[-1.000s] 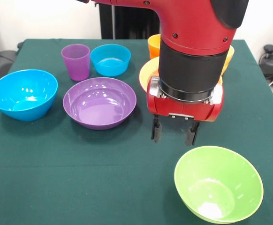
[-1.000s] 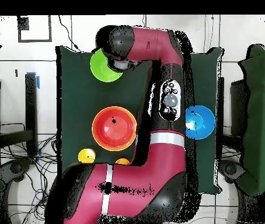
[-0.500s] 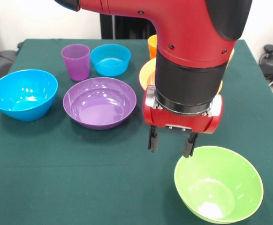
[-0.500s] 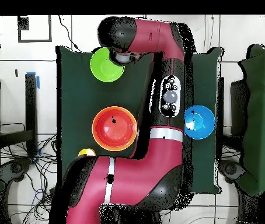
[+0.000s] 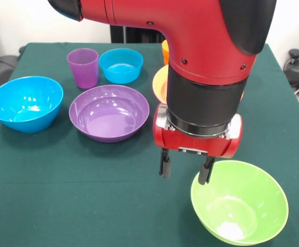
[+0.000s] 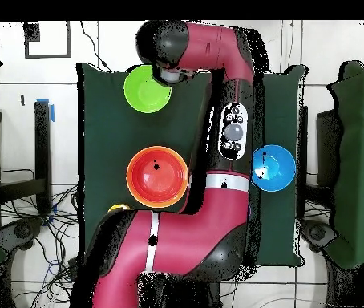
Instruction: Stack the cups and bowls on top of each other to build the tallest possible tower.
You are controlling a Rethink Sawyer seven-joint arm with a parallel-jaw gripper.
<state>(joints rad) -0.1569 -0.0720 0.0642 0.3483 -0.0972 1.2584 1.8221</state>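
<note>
From the front, the gripper [image 5: 185,171] hangs open and holds nothing, right at the rim of the green bowl [image 5: 239,200]: one finger is over the bowl's edge and the other is outside it, both still above the rim. The bowl lies just to the side of the gripper and about as far from the camera. From above, the arm's [image 6: 217,120] end covers one edge of the green bowl [image 6: 146,89], which sits well apart from the red-orange bowl inside the orange one [image 6: 157,176].
</note>
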